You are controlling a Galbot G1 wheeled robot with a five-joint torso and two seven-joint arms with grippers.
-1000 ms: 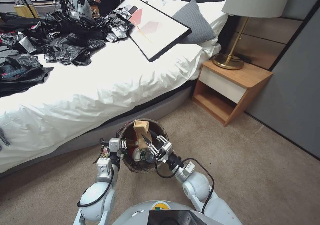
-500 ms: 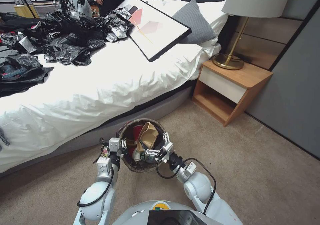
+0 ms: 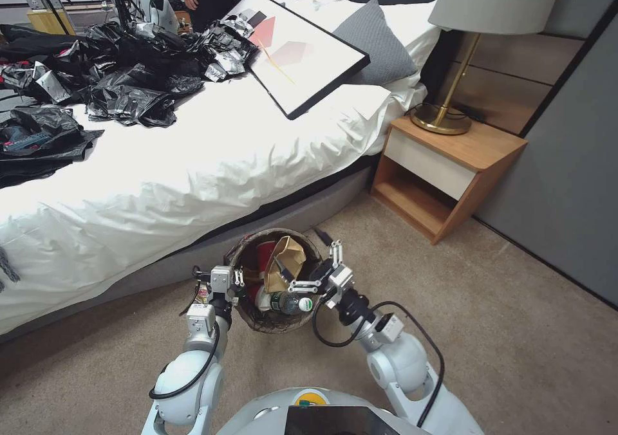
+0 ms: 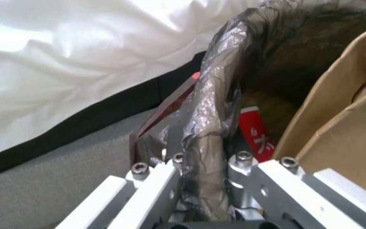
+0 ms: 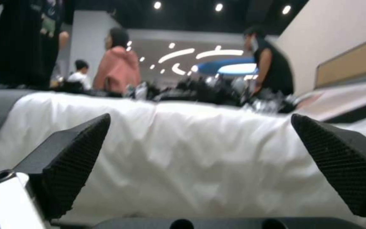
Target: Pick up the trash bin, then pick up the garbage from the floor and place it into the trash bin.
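A second ago my right gripper point(image 3: 317, 262) held the brown paper bag point(image 3: 285, 262) upright above the trash bin point(image 3: 239, 249), just below the middle of the head view. Now the bag lies slumped inside the bin, leaning on the red cup point(image 3: 264, 253), and my fingers have let go and stand spread wide. My right arm has drawn back toward the right and lifted, so the gripper sits at the bin's right rim, and the clear bottle point(image 3: 291, 304) with its green label has come into plain sight.
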